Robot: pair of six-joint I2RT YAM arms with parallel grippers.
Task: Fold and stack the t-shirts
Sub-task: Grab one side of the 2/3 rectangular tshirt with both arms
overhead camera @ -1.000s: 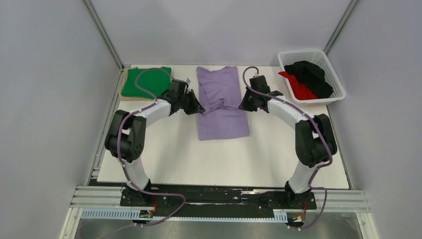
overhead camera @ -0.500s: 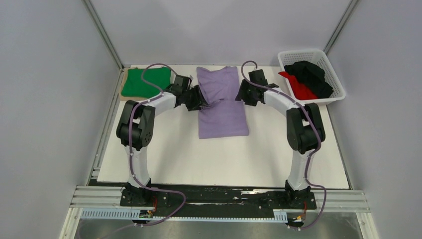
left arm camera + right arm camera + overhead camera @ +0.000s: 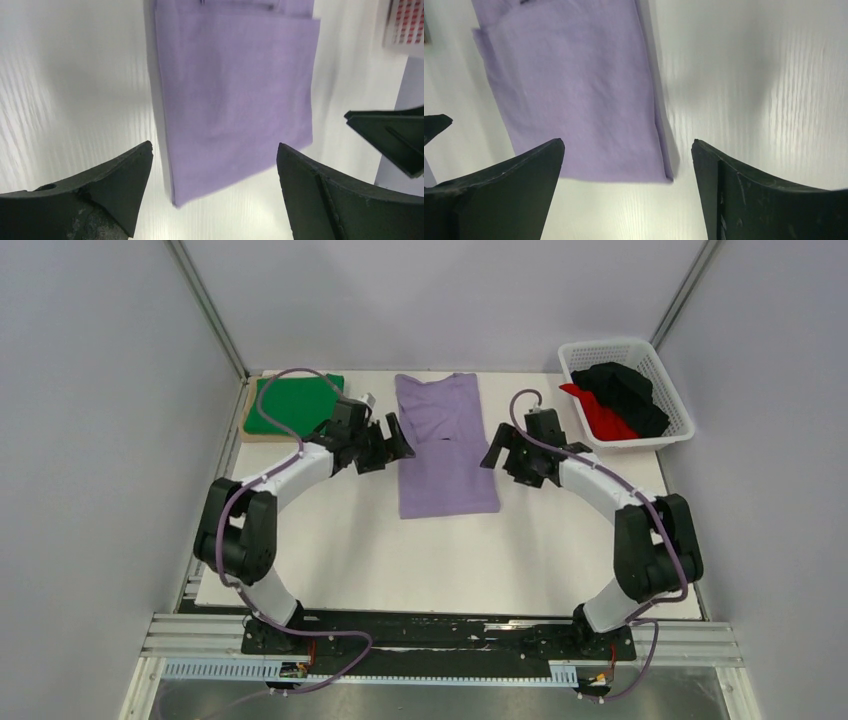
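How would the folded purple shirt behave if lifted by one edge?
Probably floppy: the purple shirt lies flat as thin cloth layers, so the fold would likely sag open. It looks light for its area. Pushed across the white table, it would likely bunch rather than slide whole.

White basket [image 3: 606, 344] far right, tan board [image 3: 252, 437] far left of table [image 3: 450, 560]

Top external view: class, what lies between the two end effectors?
In the top external view, the lilac t-shirt lies flat between the left end effector and the right end effector.
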